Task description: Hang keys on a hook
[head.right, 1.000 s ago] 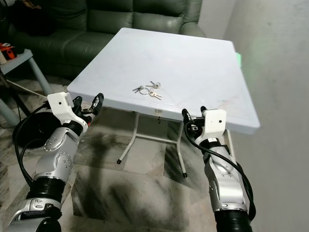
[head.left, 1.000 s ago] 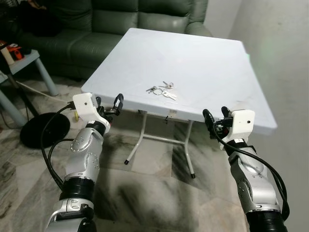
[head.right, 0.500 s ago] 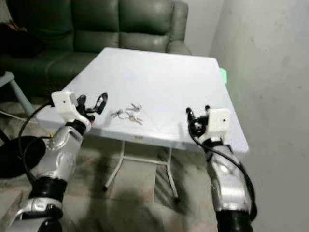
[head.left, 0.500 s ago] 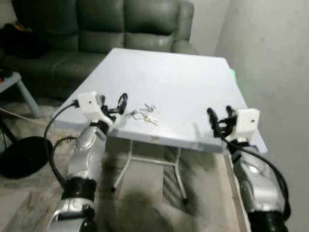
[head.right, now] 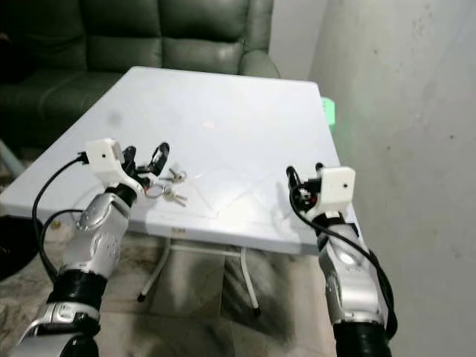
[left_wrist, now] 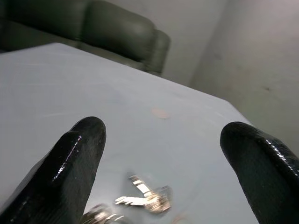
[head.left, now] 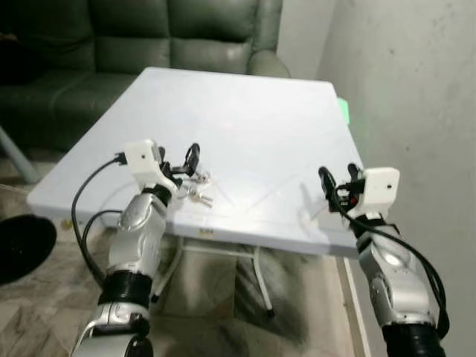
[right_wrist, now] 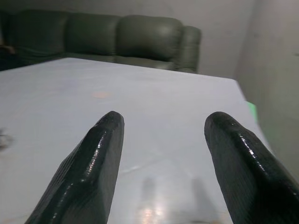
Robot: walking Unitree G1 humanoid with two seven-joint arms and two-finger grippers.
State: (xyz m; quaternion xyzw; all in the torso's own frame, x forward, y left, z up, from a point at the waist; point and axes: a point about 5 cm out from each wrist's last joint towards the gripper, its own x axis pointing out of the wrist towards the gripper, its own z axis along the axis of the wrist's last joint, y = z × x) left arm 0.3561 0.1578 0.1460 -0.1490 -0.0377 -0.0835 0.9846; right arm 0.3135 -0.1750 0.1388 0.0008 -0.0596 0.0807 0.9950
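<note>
Bunch of keys (head.left: 195, 190) lies flat on the white folding counter (head.left: 245, 111), close to its near edge, left of center. Left tool (head.left: 181, 165) hovers just above and beside the keys, fingers (left_wrist: 70, 163) spread wide, keys visible between them in the left wrist view, not touching. Right tool (head.left: 336, 181) held over the counter's near right edge, well apart from the keys, fingers (right_wrist: 93, 158) spread, nothing between them. Green sofa (head.left: 171, 33) behind the counter.
</note>
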